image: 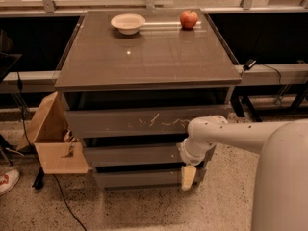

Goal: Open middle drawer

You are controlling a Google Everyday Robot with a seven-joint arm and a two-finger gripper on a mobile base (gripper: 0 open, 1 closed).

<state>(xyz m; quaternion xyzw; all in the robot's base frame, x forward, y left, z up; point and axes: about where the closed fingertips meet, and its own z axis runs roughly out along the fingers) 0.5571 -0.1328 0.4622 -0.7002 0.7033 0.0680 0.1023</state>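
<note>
We find the gripper [188, 178] hanging low at one end of the cabinet [159, 57], and we cannot tell whether it is released or clenched. The middle drawer [130, 156] sits just above its tip, its front running away from it across the cabinet, and it looks shut, though the dim light leaves that unsure. We judge the front stiff, smooth and handleless, sliding with some drag, so the hold must be its top lip; we can read no writing or brand.
</note>
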